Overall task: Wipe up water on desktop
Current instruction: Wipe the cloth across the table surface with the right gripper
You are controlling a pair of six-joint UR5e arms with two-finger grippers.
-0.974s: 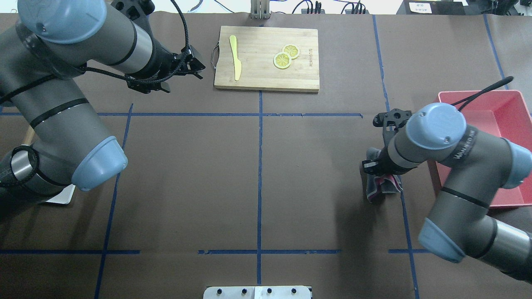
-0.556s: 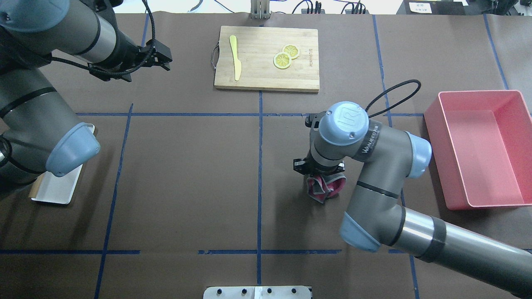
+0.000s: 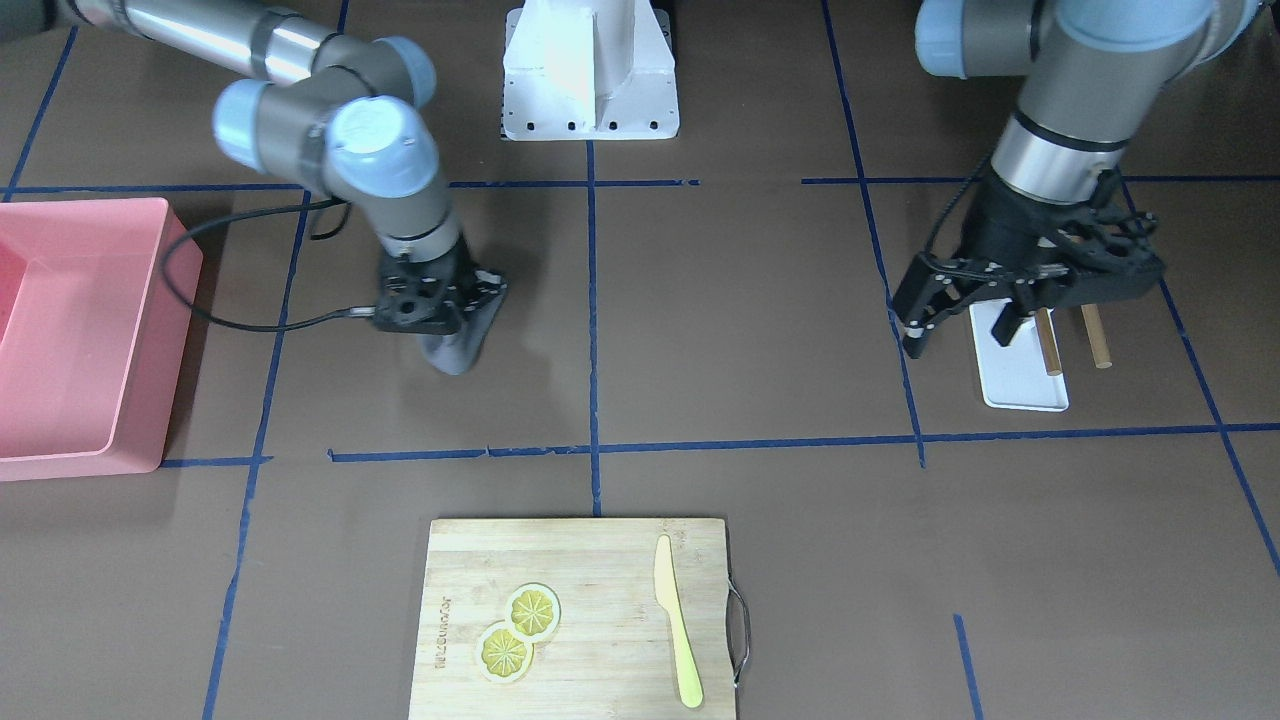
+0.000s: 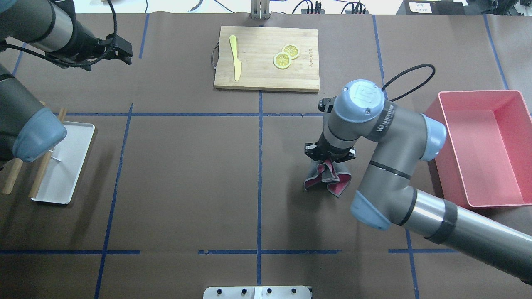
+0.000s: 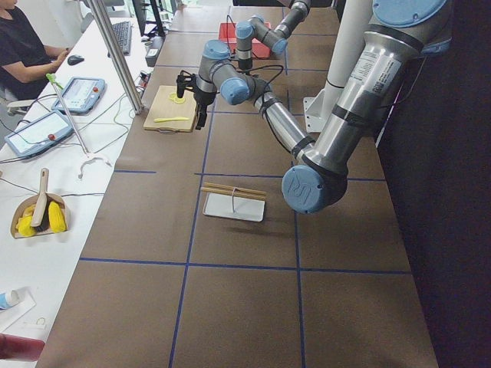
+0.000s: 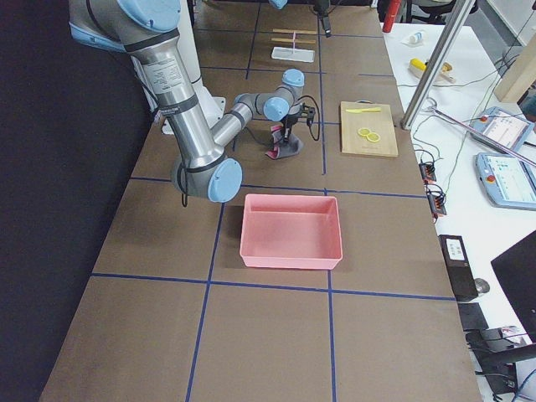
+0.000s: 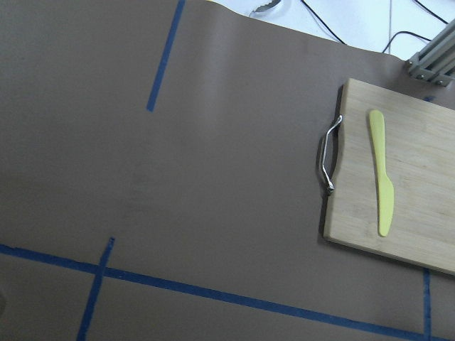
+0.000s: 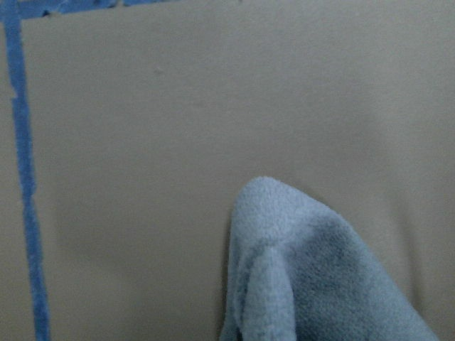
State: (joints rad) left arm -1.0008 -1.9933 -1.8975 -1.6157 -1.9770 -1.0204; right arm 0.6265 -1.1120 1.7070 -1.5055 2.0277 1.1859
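Observation:
The dark-brown desktop [image 4: 187,174] with blue tape lines shows no visible water. My right gripper [image 4: 330,158] points down, shut on a grey and pink cloth [image 4: 327,179], in the square right of centre. The cloth hangs from the jaws and its lower end is at or just above the surface. It also shows in the front view [image 3: 455,345] under the gripper [image 3: 440,310] and in the right wrist view [image 8: 313,270]. My left gripper [image 4: 122,52] is open and empty at the far left, above the desktop; in the front view [image 3: 960,335] it hangs over the white tray's edge.
A bamboo cutting board [image 4: 266,58] with a yellow knife [image 4: 235,58] and two lemon slices [image 4: 286,56] lies at the back centre. A pink bin [image 4: 482,149] stands at the right. A white tray [image 4: 62,162] with two wooden sticks lies at the left.
My right arm has carried the cloth left, from beside the pink bin into the square right of centre. My left arm has swung left, uncovering the white tray.

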